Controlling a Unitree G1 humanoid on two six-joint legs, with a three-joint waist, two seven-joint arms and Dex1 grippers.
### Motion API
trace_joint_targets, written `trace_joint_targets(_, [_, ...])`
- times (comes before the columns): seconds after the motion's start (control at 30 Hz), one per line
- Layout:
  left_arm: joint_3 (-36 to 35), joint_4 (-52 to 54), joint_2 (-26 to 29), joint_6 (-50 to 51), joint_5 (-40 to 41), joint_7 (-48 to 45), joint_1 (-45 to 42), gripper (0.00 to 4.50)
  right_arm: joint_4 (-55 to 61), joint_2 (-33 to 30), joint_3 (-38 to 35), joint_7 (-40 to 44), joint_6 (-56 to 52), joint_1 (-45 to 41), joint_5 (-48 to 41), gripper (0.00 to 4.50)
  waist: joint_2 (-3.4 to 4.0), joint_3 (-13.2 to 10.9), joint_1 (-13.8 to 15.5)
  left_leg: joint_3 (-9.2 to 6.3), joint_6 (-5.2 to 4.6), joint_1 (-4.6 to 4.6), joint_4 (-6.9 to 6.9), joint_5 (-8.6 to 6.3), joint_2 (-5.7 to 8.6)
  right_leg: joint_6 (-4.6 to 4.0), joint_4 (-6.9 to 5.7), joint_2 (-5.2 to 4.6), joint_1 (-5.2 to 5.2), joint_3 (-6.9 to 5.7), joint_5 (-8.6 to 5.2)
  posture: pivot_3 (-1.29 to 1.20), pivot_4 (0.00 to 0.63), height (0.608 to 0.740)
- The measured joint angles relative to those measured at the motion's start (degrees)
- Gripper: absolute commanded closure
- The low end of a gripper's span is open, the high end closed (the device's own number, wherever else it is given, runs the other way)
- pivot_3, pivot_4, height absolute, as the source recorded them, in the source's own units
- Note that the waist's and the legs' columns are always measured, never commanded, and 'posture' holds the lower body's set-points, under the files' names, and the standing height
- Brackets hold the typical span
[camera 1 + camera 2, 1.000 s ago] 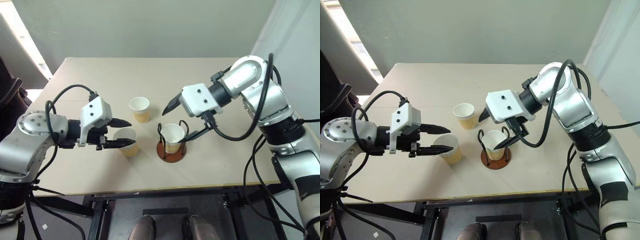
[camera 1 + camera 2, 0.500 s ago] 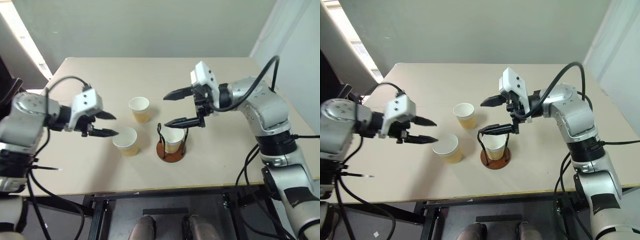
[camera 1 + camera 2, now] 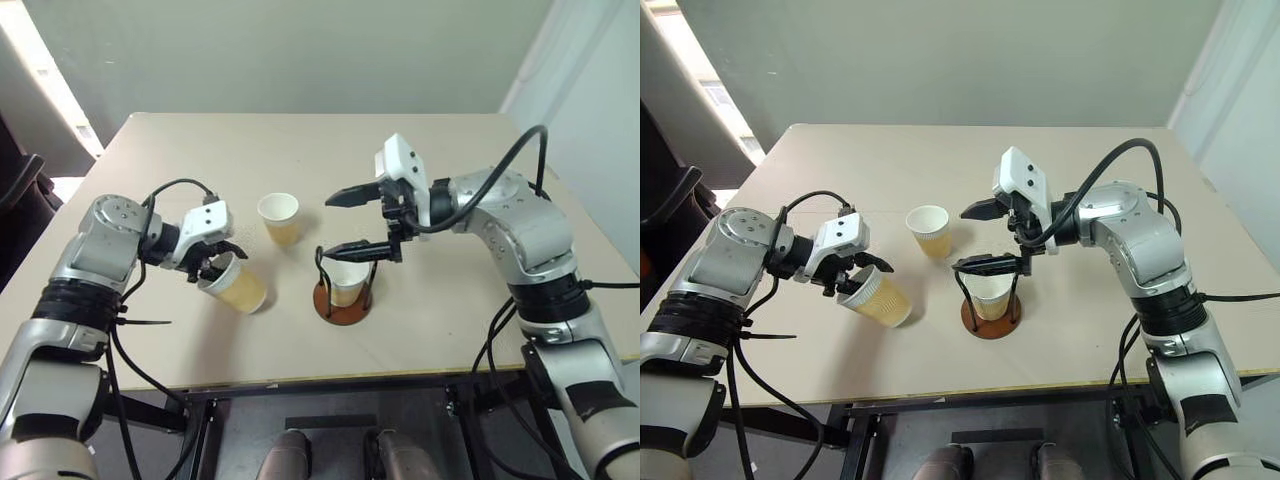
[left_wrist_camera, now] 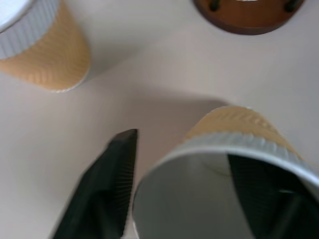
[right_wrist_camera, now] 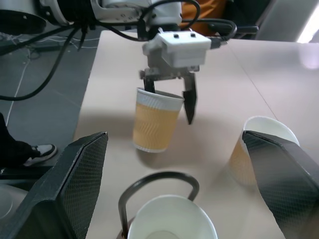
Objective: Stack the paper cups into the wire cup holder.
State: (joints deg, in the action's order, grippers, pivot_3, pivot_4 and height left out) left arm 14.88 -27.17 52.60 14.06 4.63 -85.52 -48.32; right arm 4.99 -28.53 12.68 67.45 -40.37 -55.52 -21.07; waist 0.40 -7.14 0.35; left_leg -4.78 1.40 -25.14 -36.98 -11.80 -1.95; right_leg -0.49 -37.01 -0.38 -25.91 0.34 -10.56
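Note:
Three yellow-tan paper cups are on the table. One stands in the wire cup holder (image 3: 340, 308), its white rim (image 3: 348, 270) between the black loops. A second cup (image 3: 280, 217) stands upright behind and left of the holder. The third cup (image 3: 238, 287) leans toward my left gripper (image 3: 222, 262). That gripper straddles its rim, one finger inside (image 4: 264, 194) and one outside (image 4: 109, 184), and the wall between them is not pinched. My right gripper (image 3: 328, 226) hangs wide open just above the holder, pointing left, with nothing in it.
The beige table (image 3: 450, 330) has bare surface to the right of the holder and along its front edge. A dark object (image 3: 15, 190) stands off the table's left side. Black cables loop from both wrists.
My left gripper moved forward and down onto the near cup, one finger went inside its rim, its jaws narrowed, and the cup tipped. My right gripper rose from around the holder and rolled, still open.

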Motion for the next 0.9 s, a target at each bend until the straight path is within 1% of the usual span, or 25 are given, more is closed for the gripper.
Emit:
trace_joint_targets(0.17, [-0.76,0.93,0.52,0.17,0.73,-2.21,0.03,4.47,-0.01,-0.41,0.11,-0.03,0.54,0.0,0.16,0.0,0.0,0.0,-0.02,0.0,-0.01,0.0,-0.01,0.01,0.0,-0.01,0.0,0.0,0.0,0.0,-0.01,0.0,0.15,0.74])
trace_joint_targets(0.3, [-2.2,3.8,1.57,1.14,2.6,-3.74,0.21,4.47,-0.08,-1.4,0.26,0.35,1.24,-0.01,0.35,0.0,0.0,0.0,-0.01,0.0,-0.01,-0.01,-0.02,0.0,0.0,0.0,0.0,0.0,0.01,0.0,-0.01,0.0,0.15,0.74])
trace_joint_targets(0.37, [-2.86,5.15,2.49,1.58,3.55,-4.14,0.33,4.47,-0.08,-2.89,0.26,1.64,1.22,-0.01,-0.04,0.0,0.0,0.0,0.01,0.0,-0.01,-0.02,-0.02,0.01,0.0,-0.01,0.01,0.0,0.01,0.0,-0.01,0.0,0.15,0.74])
trace_joint_targets(0.47, [-3.57,6.84,3.2,2.67,6.26,-4.37,-0.01,4.47,0.73,-7.04,-0.21,5.34,0.62,0.3,-2.07,0.0,-0.01,0.0,0.19,0.02,-0.02,-0.04,-0.03,0.01,0.0,-0.06,0.04,-0.01,0.04,0.0,-0.05,0.0,0.15,0.74])
trace_joint_targets(0.53, [-3.78,7.19,3.57,3.33,8.57,-4.44,-2.16,4.47,2.75,-11.75,-1.11,9.27,-0.38,1.72,-4.68,0.0,-0.05,0.0,0.48,0.02,-0.07,-0.17,-0.06,0.04,0.0,-0.14,0.06,-0.01,0.03,-0.05,-0.13,0.0,0.15,0.74])
trace_joint_targets(0.63, [-4.89,7.39,4.79,4.06,12.81,-4.5,-9.28,4.47,4.49,-18.92,-4.38,15.18,-0.51,5.34,-8.19,0.0,-0.1,0.01,0.76,0.07,-0.1,-0.25,-0.11,0.04,0.0,-0.13,0.12,-0.04,0.04,-0.04,-0.13,0.0,0.15,0.74])
trace_joint_targets(0.7, [-4.62,7.22,4.26,4.5,17.96,-4.53,-17.5,4.47,2.62,-22.56,-7.63,16.49,-0.68,6.36,-9.39,0.0,-0.13,-0.01,0.97,0.12,-0.19,-0.34,-0.14,0.1,0.01,-0.11,0.21,-0.08,0.04,-0.01,-0.12,0.0,0.15,0.74])
trace_joint_targets(0.73, [-4.34,7.36,3.82,4.61,19.89,-4.54,-20.29,4.47,1.86,-23.48,-8.6,16.46,-0.62,6.48,-9.4,0.0,-0.14,-0.01,0.98,0.15,-0.22,-0.3,-0.14,0.1,0.02,-0.1,0.21,-0.13,0.07,0.02,-0.12,0.0,0.15,0.74])
trace_joint_targets(0.77, [-3.0,7.66,3.15,4.67,22.87,-4.56,-24.03,4.47,1.06,-24.7,-9.75,16.26,-0.32,6.69,-9.18,0.0,-0.12,0.01,0.98,0.2,-0.27,-0.22,-0.14,0.09,0.07,-0.08,0.21,-0.19,0.15,0.07,-0.13,0.0,0.15,0.74])
trace_joint_targets(0.83, [0.74,8.58,1.74,4.53,26.97,-4.58,-27.21,4.47,0.47,-25.19,-10.07,15.49,0.21,7.01,-8.92,0.0,-0.03,0.05,0.87,0.32,-0.38,0.15,-0.1,0.02,0.11,0.09,0.21,-0.25,0.45,0.17,-0.2,0.0,0.15,0.74])
trace_joint_targets(0.9, [7.14,8.11,-1.08,3.51,29.6,-4.59,-29.21,4.47,0.43,-25.05,-10.12,14.48,0.46,7.67,-8.91,0.0,0.02,0.02,0.72,0.39,-0.47,0.29,-0.12,0.06,0.13,0.26,0.17,-0.27,0.6,0.2,-0.27,0.0,0.15,0.74])
